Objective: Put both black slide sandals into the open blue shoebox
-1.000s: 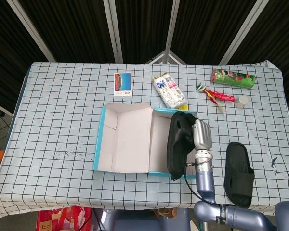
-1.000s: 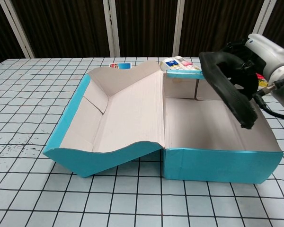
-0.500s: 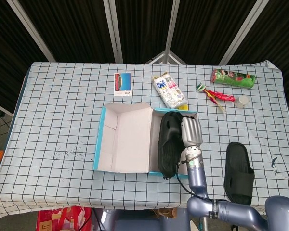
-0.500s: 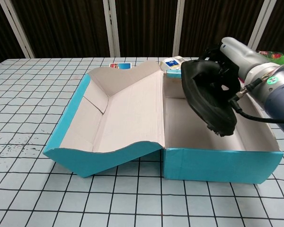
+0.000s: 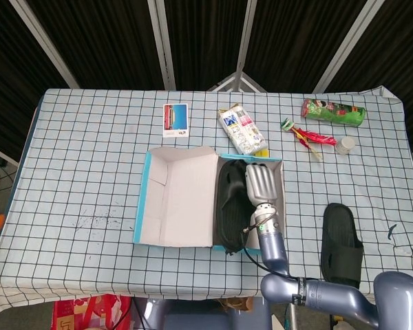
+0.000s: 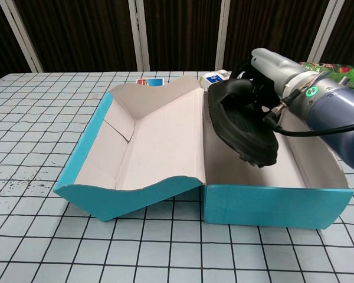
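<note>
card: small red and blue card (image 5: 175, 118) lying flat on the checked tablecloth (image 5: 82, 165), off past the box's far left corner

shoebox: open blue shoebox (image 6: 271, 205) sits mid-table, its lid (image 5: 175, 196) flopped open to the left, pale cardboard inside

first sandal: black slide sandal (image 6: 241, 131) is over the box's tray, tilted on its edge and hugging the left wall by the lid hinge; can't tell if the low end is touching the floor of the box

right hand: right hand (image 5: 260, 184) has its fingers wrapped on that sandal's strap, gripping it from the right side above the box

snack pack: white packet (image 5: 242, 130) just behind the box

left hand: doesn't show up in either view

second sandal: the other black slide (image 5: 341, 245) is flat on the cloth, well right of the box, near the front edge

far right stuff: green can (image 5: 333, 112) on its side, red-wrapped item (image 5: 307, 136) and small white cap (image 5: 345, 144) near the back right corner
</note>
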Controlling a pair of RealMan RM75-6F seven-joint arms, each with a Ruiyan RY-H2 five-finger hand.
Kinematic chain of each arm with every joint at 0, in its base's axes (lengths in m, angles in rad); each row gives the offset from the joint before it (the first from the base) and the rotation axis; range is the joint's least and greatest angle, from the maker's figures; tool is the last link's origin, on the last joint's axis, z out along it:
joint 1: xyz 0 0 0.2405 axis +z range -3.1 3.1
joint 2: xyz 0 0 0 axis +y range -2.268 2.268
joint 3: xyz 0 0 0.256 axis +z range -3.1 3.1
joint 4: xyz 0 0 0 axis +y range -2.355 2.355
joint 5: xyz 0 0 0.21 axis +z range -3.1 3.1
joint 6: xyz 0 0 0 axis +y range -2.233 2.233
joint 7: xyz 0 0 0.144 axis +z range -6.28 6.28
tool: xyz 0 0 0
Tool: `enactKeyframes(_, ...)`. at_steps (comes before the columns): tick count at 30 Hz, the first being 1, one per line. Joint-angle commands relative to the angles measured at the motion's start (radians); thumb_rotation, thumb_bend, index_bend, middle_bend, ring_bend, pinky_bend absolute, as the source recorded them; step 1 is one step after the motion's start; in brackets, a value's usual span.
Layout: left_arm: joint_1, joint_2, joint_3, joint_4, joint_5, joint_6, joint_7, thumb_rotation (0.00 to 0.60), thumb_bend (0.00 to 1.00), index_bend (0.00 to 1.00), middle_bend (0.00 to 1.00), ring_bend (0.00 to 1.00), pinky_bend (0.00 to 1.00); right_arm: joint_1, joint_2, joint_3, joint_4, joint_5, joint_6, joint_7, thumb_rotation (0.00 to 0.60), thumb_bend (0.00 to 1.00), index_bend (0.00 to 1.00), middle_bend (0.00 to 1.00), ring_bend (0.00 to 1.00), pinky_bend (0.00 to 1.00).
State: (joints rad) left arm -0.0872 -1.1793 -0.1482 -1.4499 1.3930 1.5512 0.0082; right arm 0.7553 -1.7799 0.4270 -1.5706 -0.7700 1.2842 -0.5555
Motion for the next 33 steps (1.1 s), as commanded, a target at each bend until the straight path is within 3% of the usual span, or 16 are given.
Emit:
enactKeyframes(1,0.001,0.001,-0.001,0.000,-0.001,0.002,-0.002,0.600,0.37,0.05,0.00,0.00,0.13,0.008,-0.008,0.011,0.009,0.017,-0.009,0.004,0.600,0.64,0.63,0.52,0.52,0.35)
enactKeyframes(14,0.006,0.006,-0.003,-0.001,-0.003,0.008,-0.012,0.600,0.37,0.05,0.00,0.00,0.13,0.025,-0.050,0.011,0.097,0.024,-0.040,0.051,0.600,0.64,0.64,0.52,0.52,0.35)
enactKeyframes(33,0.008,0.010,-0.004,-0.008,-0.010,0.003,-0.013,0.600,0.37,0.05,0.00,0.00,0.13,0.032,-0.094,-0.067,0.243,-0.056,-0.076,0.045,0.600,0.64,0.64,0.52,0.52,0.34)
